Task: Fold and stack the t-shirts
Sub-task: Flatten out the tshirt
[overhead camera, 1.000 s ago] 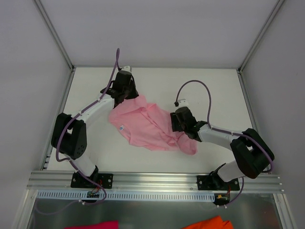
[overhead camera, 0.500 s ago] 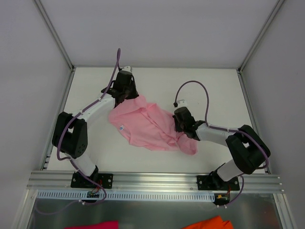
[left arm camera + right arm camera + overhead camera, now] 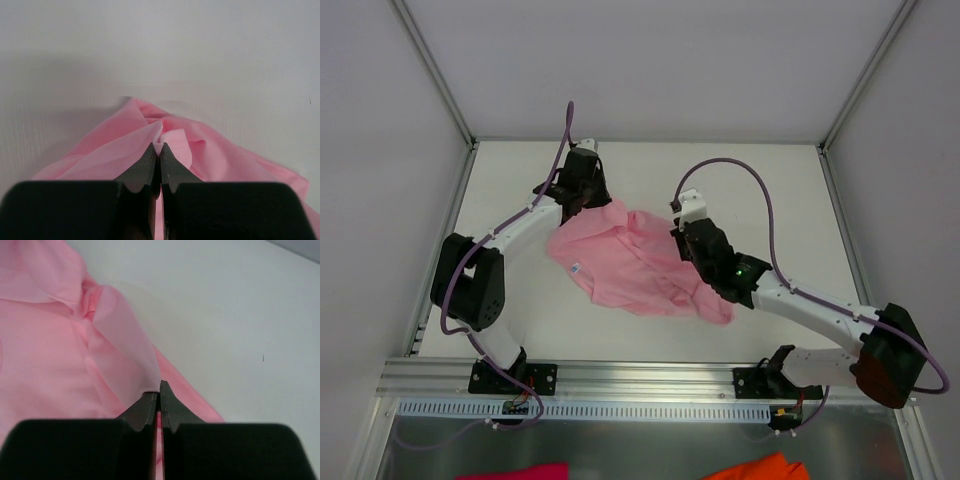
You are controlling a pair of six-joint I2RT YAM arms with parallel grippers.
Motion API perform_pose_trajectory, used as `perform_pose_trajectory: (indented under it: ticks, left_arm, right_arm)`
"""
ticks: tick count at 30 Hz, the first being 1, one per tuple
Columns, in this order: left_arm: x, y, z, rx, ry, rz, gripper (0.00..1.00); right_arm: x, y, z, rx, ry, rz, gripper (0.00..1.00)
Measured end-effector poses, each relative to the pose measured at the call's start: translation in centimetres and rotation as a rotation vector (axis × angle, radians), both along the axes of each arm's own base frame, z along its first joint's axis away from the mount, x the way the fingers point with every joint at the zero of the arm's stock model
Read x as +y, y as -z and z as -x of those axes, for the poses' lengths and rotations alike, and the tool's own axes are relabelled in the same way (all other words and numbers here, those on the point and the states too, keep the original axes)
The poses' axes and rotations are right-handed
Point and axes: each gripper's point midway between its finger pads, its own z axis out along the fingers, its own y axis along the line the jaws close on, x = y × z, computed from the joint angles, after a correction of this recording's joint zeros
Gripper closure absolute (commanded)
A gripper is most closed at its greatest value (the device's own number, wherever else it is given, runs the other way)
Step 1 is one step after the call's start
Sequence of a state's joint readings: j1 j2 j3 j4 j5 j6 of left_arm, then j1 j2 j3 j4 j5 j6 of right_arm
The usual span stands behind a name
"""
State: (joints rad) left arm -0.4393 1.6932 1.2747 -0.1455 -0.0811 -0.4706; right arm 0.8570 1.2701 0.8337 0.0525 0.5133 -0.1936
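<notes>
The pink t-shirt lies crumpled near the middle of the white counter. Its long axis runs diagonally from the far left toward the near right, where a bunched end tapers off. A small white neck label faces up at the shirt's left edge. The left pincer is pressed together on a raised fold at the shirt's far corner. The right pincer pinches a thin flap of cloth standing up along the shirt's right side.

White table, pale grey walls, aluminium rail along near edge, even light
</notes>
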Motion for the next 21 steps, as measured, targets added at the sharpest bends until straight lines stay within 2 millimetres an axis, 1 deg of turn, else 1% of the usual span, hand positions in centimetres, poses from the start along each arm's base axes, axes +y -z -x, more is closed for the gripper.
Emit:
perform_pose_trajectory:
  ticks: [2, 3, 5, 7, 8, 9, 10, 11, 12, 14, 18, 21]
  left_arm:
    - [0.0, 0.0, 0.0, 0.0, 0.0, 0.0, 1.0]
    - [0.0, 0.0, 0.0, 0.001, 0.001, 0.0, 1.0]
    - [0.0, 0.0, 0.0, 0.001, 0.001, 0.0, 1.0]
    - [0.0, 0.0, 0.0, 0.001, 0.001, 0.0, 1.0]
    - [0.0, 0.0, 0.0, 0.001, 0.001, 0.0, 1.0]
    - [0.0, 0.0, 0.0, 0.001, 0.001, 0.0, 1.0]
    - [0.0, 0.0, 0.0, 0.001, 0.001, 0.0, 1.0]
    - [0.0, 0.0, 0.0, 0.002, 0.001, 0.0, 1.0]
    - [0.0, 0.0, 0.0, 0.001, 0.002, 0.0, 1.0]
    - [-0.1, 0.0, 0.1, 0.001, 0.003, 0.0, 1.0]
    - [-0.7, -0.2, 0.3, 0.002, 0.017, 0.001, 1.0]
    - [-1.3, -0.5, 0.4, -0.004, 0.03, 0.005, 1.0]
  right_arm:
    - [0.5, -1.3, 1.1, -0.032, -0.039, -0.015, 0.99]
    - [0.8, -1.6, 1.9, -0.038, -0.068, -0.026, 0.99]
    - [0.9, -1.5, 3.2, -0.035, -0.111, -0.041, 0.99]
    - [1.1, -0.5, 5.4, -0.021, -0.184, -0.059, 0.98]
    - [1.3, 0.1, 6.5, -0.009, -0.22, -0.063, 0.92]
    - [1.5, 0.9, 7.6, 0.006, -0.253, -0.064, 0.66]
    - [1.7, 1.7, 8.7, 0.026, -0.288, -0.067, 0.58]
    - [1.9, 2.4, 9.8, 0.037, -0.325, -0.063, 0.39]
    - [2.2, 2.9, 10.8, 0.05, -0.354, -0.066, 0.26]
    - [3.0, 3.5, 12.6, 0.06, -0.424, -0.059, 0.17]
    - [4.7, 4.0, 14.9, 0.061, -0.509, -0.029, 0.17]
    - [5.0, 5.1, 14.8, 0.071, -0.475, 0.017, 0.18]
